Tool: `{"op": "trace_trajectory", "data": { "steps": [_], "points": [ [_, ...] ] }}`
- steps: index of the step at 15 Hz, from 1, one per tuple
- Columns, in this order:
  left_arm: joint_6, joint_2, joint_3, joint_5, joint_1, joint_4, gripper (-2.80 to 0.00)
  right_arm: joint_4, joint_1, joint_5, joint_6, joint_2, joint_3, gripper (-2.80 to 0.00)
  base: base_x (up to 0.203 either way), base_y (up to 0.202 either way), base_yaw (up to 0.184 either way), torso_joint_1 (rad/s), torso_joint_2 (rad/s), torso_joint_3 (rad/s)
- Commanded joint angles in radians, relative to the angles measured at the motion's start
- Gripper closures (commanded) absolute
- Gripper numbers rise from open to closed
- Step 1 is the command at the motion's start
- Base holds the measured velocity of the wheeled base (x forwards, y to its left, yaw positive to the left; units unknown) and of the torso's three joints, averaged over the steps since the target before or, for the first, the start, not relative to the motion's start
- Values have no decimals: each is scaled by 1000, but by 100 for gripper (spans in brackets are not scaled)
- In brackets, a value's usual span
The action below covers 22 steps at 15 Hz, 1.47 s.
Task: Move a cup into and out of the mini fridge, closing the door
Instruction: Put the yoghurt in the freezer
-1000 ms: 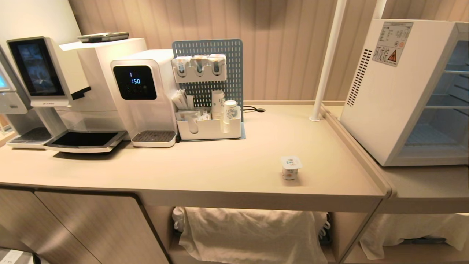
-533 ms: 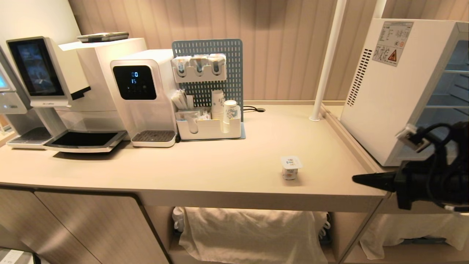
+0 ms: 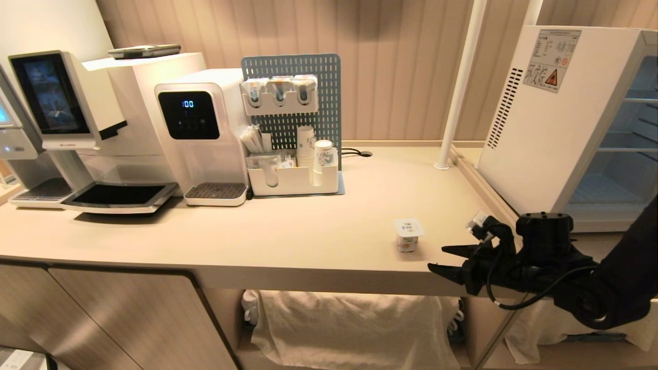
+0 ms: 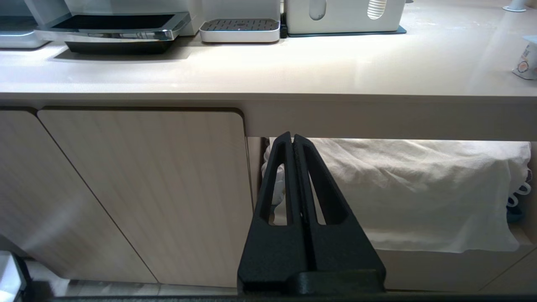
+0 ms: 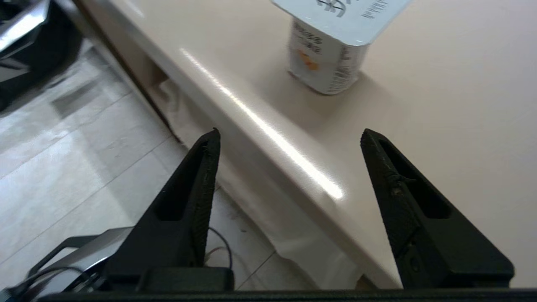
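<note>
The small white cup (image 3: 408, 235) with its foil lid stands upright near the counter's front edge, left of the mini fridge (image 3: 540, 118). The fridge's inside and wire shelves show; its door is out of view. My right gripper (image 3: 437, 258) hovers level at the counter's front edge, just right of the cup and apart from it. It is open and empty, its fingers pointing at the cup. In the right wrist view the cup (image 5: 331, 54) sits beyond the right gripper (image 5: 289, 136). My left gripper (image 4: 292, 136) is shut and parked below the counter; the cup (image 4: 526, 58) shows far off.
A water dispenser (image 3: 200, 133), a coffee machine (image 3: 77, 118) and a pegboard organiser with paper cups (image 3: 293, 174) line the back left. A white pole (image 3: 457, 87) stands beside the fridge. A raised ledge (image 3: 493, 200) separates the counters. White cloth (image 3: 354, 324) hangs under the counter.
My right arm came into view from the right and moved left, close to the cup. Its fingers went from shut to open. The cup and the left arm have not moved.
</note>
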<state>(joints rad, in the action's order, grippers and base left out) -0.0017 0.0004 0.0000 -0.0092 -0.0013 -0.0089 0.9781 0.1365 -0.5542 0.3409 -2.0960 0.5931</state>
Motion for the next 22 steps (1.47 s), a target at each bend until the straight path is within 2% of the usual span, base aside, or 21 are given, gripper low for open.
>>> {"op": "trace_trajectory", "data": {
  "steps": [1, 3, 5, 6, 10, 13, 21, 22],
  "points": [
    [-6, 0, 0, 0, 0, 0, 0, 160, 14, 72, 4, -130, 11, -280, 0, 0, 0, 0, 0, 0],
    [-6, 0, 0, 0, 0, 0, 0, 312, 24, 140, 2, -211, 14, -280, 0, 0, 0, 0, 0, 0],
    [-6, 0, 0, 0, 0, 0, 0, 407, 67, 245, 4, -272, 30, -280, 0, 0, 0, 0, 0, 0],
    [-6, 0, 0, 0, 0, 0, 0, 409, 77, 257, 3, -271, 45, -280, 0, 0, 0, 0, 0, 0],
    [-6, 0, 0, 0, 0, 0, 0, 351, 126, 344, 3, -265, 139, -280, 0, 0, 0, 0, 0, 0],
    [-8, 0, 0, 0, 0, 0, 0, 218, 150, 379, 0, -260, 234, -280, 0, 0, 0, 0, 0, 0],
    [-8, 0, 0, 0, 0, -2, 0, 9, 161, 443, -3, -308, 450, -280, 0, 0, 0, 0, 0, 0],
    [-8, 0, 0, 0, 0, -2, 0, -16, 161, 449, -3, -307, 466, 0, 0, 0, 0, 0, 0, 0]
  ]
}}
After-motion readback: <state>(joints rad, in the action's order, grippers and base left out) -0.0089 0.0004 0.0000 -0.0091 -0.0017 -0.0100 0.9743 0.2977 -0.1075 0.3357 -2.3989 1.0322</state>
